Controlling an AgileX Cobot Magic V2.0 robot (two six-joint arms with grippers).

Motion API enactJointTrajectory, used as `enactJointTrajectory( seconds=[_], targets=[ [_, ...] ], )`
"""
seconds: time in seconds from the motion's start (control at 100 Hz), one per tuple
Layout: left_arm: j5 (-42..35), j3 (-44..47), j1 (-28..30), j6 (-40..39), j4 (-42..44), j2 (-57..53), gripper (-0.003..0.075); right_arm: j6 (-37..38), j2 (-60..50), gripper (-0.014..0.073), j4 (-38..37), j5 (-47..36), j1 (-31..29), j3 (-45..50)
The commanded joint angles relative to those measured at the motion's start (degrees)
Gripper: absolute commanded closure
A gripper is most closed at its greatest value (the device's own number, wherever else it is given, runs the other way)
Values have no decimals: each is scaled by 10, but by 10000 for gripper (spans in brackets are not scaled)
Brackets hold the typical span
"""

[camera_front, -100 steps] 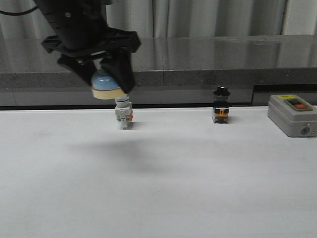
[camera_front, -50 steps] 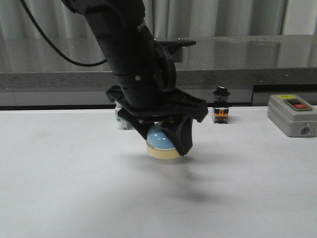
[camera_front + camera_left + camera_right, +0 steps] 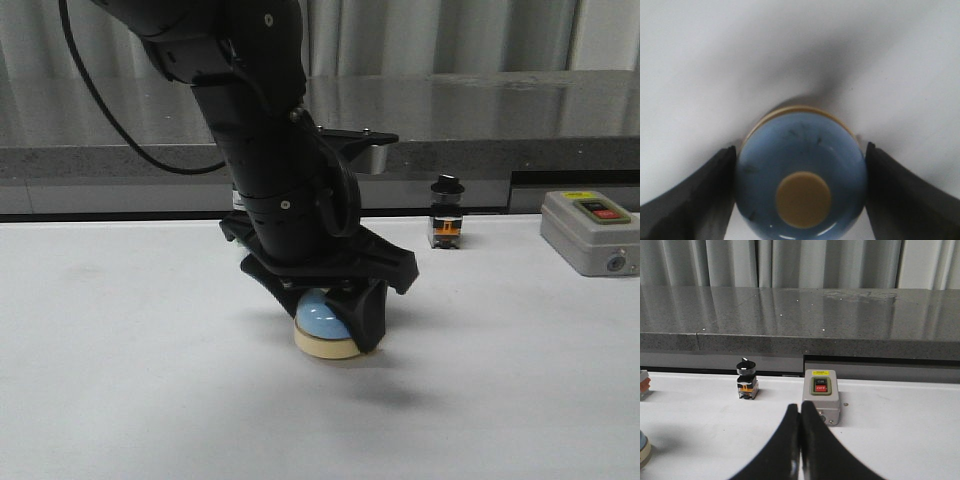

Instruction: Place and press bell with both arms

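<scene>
Now I see the left gripper [image 3: 335, 322] has carried the bell [image 3: 325, 325] down from mid-air, its cream base at or just above the table [image 3: 120, 340]; placing looks nearly complete. Its fingers [image 3: 700, 200] clamp the blue dome from both sides. The right gripper [image 3: 800, 440] rests fully closed, empty.

White table [image 3: 120, 400] carries bell [image 3: 325, 325], black-capped switch [image 3: 446, 212], grey switch box [image 3: 590, 232].
</scene>
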Motion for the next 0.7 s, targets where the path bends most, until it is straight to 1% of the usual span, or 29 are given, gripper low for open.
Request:
enactJointTrajectory(
  seconds=[0.0, 0.01, 0.04, 0.06, 0.08, 0.15, 0.46, 0.69],
  targets=[
    [-14, -14, -4, 7, -10, -32, 295, -5, 3, 654, -1, -44, -4, -8],
    [-14, -14, -4, 7, -10, -32, 265, -5, 3, 654, -1, -44, -4, -8],
    [-14, -14, -4, 7, -10, -32, 223, -5, 3, 654, -1, -44, -4, -8],
    [-14, -14, -4, 7, -10, -32, 174, -5, 3, 654, -1, -44, -4, -8],
    [-14, -14, -4, 7, -10, -32, 143, -5, 3, 654, -1, -44, -4, -8],
    [-14, -14, -4, 7, -10, -32, 83, -5, 3, 654, -1, -44, -4, -8],
    [-14, -14, -3, 6, -10, -41, 78, -5, 3, 654, -1, -44, -4, -8],
    [-24, -14, 8, -10, -10, -109, 79, -5, 3, 654, -1, -44, -4, -8]
  ],
)
